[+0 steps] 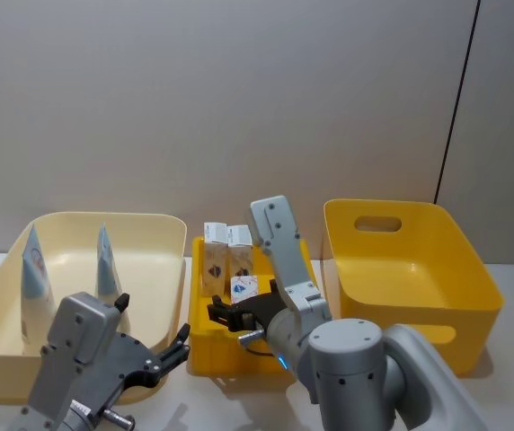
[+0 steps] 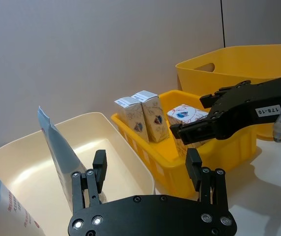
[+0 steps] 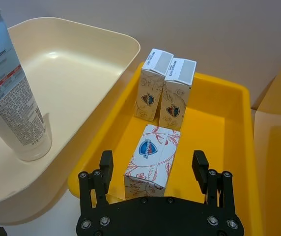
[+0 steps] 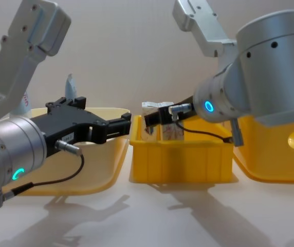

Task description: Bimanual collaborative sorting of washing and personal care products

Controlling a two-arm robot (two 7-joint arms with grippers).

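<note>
Two white squeeze tubes [image 1: 32, 262] [image 1: 104, 259] with pale blue ends stand upright in the cream bin [image 1: 154, 235]. In the small yellow tray [image 1: 200, 328], two white cartons [image 3: 150, 83] [image 3: 177, 91] stand side by side at the back. A third carton [image 3: 153, 155] lies flat in front of them. My right gripper [image 3: 153, 164] hovers open over the near end of the flat carton, its fingers well clear on both sides. My left gripper [image 1: 149, 323] is open and holds nothing, above the cream bin's front right corner, near a tube [image 2: 57, 147].
A large yellow bin [image 1: 419, 269] with a handle slot stands to the right of the tray. The three containers sit close together in a row on a pale table. A grey wall rises right behind them. Both arms crowd the front of the tray.
</note>
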